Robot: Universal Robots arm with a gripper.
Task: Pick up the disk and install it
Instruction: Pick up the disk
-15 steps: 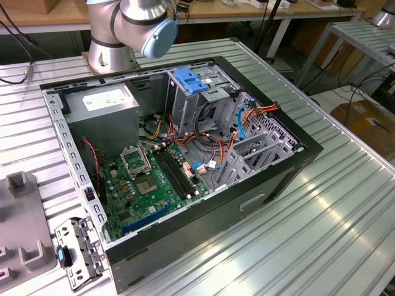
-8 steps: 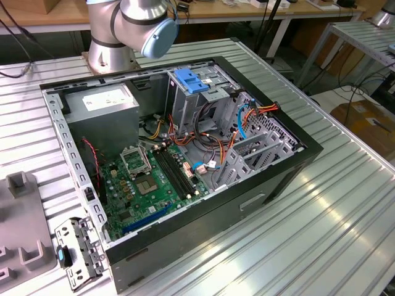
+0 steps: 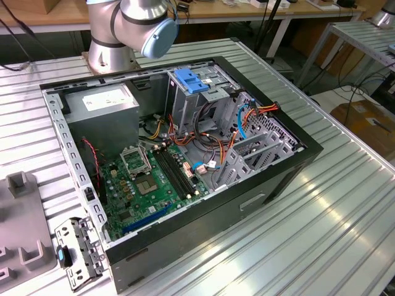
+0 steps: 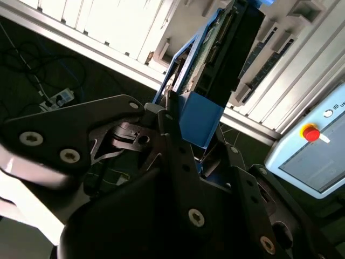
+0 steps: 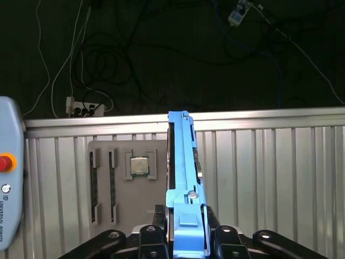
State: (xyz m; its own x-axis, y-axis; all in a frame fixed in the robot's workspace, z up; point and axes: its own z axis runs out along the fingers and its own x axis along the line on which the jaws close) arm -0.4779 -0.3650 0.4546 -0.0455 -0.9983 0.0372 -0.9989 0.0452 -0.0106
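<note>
gripper (image 5: 186, 229) clamped on disk (image 5: 181, 156), edge-on in first wrist view, lower end hidden between fingers | held over ribbed table (image 5: 269, 172) near CPU tray (image 5: 129, 199) | arm (image 3: 133, 28) cut off above open PC case (image 3: 247, 213) in exterior view

Open computer case (image 3: 265, 185) on ribbed table (image 3: 336, 237)

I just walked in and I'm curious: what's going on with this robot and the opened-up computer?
The robot arm's fingers are closed on a disk in a blue frame, seen in both wrist views, with a ribbed metal table behind it. In the exterior view, a computer case lies open with its insides exposed. The disk has not yet been put into it.
</note>
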